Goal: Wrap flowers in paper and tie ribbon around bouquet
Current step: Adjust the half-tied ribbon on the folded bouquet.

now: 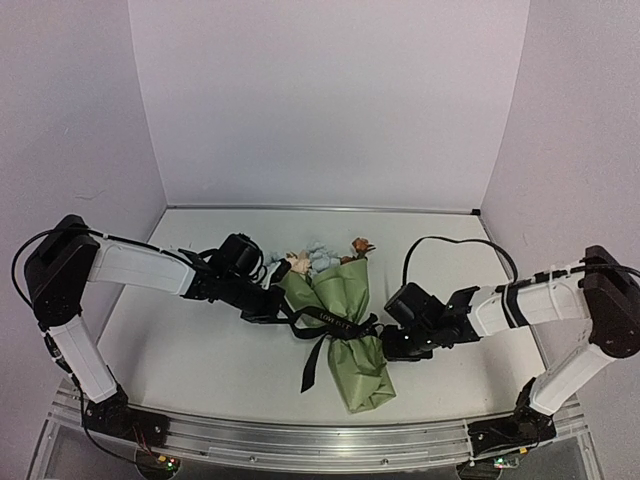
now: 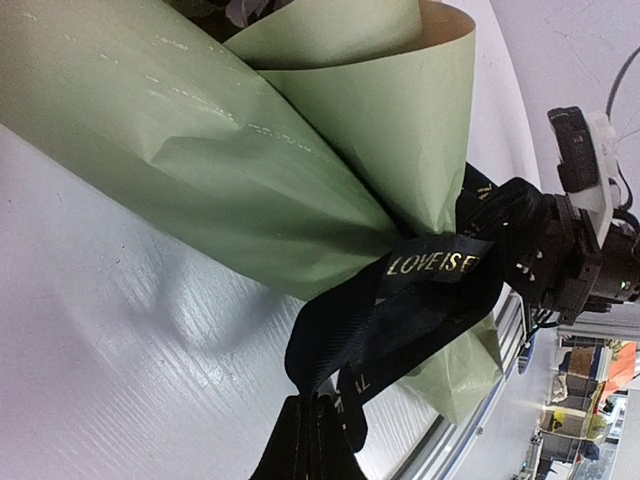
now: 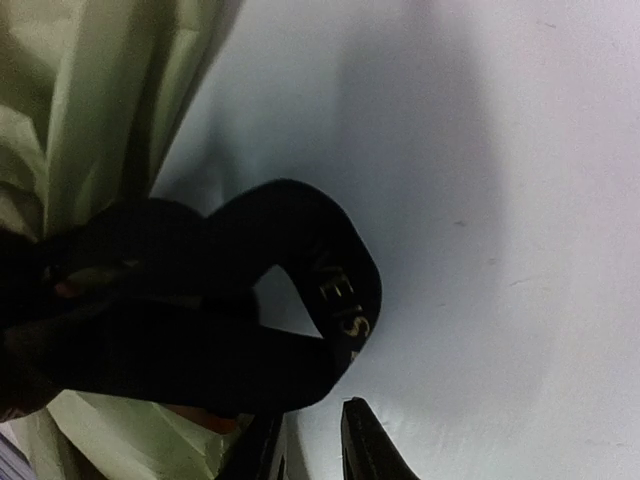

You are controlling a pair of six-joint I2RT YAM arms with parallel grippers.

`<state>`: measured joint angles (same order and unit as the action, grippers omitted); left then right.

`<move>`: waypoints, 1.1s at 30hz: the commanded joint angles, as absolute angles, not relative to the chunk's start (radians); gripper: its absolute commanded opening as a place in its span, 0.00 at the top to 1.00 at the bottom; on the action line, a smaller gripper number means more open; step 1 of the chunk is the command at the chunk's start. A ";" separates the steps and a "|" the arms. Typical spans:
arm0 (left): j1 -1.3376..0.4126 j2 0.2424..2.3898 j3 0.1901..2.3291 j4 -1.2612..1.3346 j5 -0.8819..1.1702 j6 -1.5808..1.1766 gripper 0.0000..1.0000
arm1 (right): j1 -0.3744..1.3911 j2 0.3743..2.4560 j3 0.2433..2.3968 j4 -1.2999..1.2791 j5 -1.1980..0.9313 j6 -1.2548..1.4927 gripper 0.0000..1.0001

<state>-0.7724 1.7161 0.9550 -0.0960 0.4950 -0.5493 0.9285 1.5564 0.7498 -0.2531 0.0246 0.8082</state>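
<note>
**knot_newb:** ok, the bouquet (image 1: 345,295) lies mid-surface, heads toward the far edge, pointed end toward the near edge. The ribbon (image 1: 335,322) already goes round its waist, with one tail trailing toward the near edge. Looks to me like the tying step, and the knot isn't snug yet. How would you finish it?

**tyedup:** the left tool (image 1: 272,305) sits on the left-edge side of the waist, pressed together. The ribbon runs straight into it, so I'd say it's pinching one end, which makes a good anchor. The right tool (image 1: 388,345) is on the other side, tips a narrow gap apart with nothing between them. Its wrist view shows a loop (image 3: 340,290) right in front of the fingers (image 3: 365,450).

**knot_newb:** so grab the loop?

**tyedup:** yeah. I'd get one band of it fully between the tips before closing, not just the edge, since it looks slippery. Then pull toward the right edge, low along the surface, with the left one holding against it. Pull evenly both ways or the whole cone slides.

**knot_newb:** what could go wrong?

**tyedup:** the paper (image 1: 360,375) looks thin and crinkly — yank hard and I'd guess the waist crushes or the wrap opens. It's also easy to nip paper along with ribbon, since the two touch right there.
</note>
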 commanded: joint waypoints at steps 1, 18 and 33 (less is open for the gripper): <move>-0.757 1.678 0.979 -0.130 0.489 -0.523 1.00 | 1.037 1.595 0.826 -0.187 0.135 0.884 0.78; -0.726 1.660 0.988 -0.178 0.513 -0.487 1.00 | 0.953 1.476 0.763 -0.225 -0.037 0.706 0.53; -0.718 1.679 1.005 -0.196 0.518 -0.485 1.00 | 0.947 1.640 0.861 -0.152 -0.095 0.359 0.41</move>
<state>-0.7250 1.6791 0.9562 -0.1925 0.5038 -0.4973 0.9440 1.5964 0.8171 -0.2167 -0.1176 0.4753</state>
